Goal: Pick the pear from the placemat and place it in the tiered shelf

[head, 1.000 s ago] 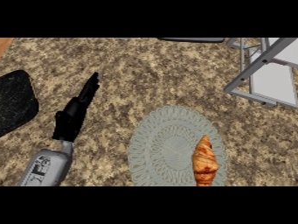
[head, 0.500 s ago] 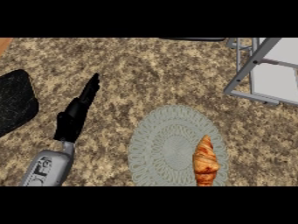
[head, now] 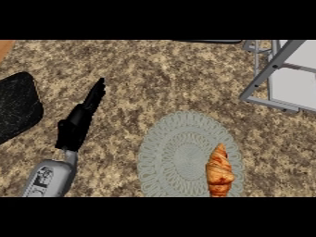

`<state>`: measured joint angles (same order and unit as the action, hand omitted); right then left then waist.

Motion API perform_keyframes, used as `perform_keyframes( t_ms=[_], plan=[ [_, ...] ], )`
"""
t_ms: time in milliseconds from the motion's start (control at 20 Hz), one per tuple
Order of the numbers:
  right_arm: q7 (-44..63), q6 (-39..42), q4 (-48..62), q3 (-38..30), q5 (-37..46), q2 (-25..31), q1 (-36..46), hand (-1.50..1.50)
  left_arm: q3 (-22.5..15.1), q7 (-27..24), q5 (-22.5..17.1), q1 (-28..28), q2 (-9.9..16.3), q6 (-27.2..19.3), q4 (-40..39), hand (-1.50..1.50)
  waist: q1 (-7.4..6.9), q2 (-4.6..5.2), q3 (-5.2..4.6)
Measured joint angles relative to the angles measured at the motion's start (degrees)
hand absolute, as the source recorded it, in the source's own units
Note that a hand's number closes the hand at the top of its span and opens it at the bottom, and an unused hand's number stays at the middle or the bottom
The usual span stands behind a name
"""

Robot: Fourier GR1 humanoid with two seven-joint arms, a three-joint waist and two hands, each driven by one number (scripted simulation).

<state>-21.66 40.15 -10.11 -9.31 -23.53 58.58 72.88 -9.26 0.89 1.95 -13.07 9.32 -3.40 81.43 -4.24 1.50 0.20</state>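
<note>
Though the task names a pear, the placemat (head: 180,152) carries an orange-brown, croissant-shaped item (head: 220,172) at its right side; left robot hand (head: 81,120) over the desk (head: 160,78), fingers straight, holding nothing, well apart; right robot hand unseen; tiered shelf (head: 290,78) upper right; risk: mistaken target, long reach across.
</note>
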Motion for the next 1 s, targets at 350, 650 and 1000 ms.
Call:
perform_keyframes(
  t_ms=[350, 650, 1000],
  plan=[
    [8.08, 3.52, 4.95, -2.68, -2.28, 5.91, 1.62, -1.5, -0.64, -0.01, 0.69, -0.88, -0.75, -0.36, 0.12, 0.0, -0.81, 0.98, 0.15],
    [10.1, 6.8, 5.17, -0.8, -0.07, 9.58, -0.76, -1.5, -0.87, -0.43, 0.8, -1.11, -1.03, -0.33, 0.45, 0.0, -1.47, 1.89, 0.43],
    [10.06, 8.21, 3.72, 0.51, 1.61, 12.33, -3.44, -1.5, -1.02, -0.16, 0.81, -1.59, -1.22, -0.32, 1.09, 0.0, -1.96, 2.56, 0.83]
  ],
)
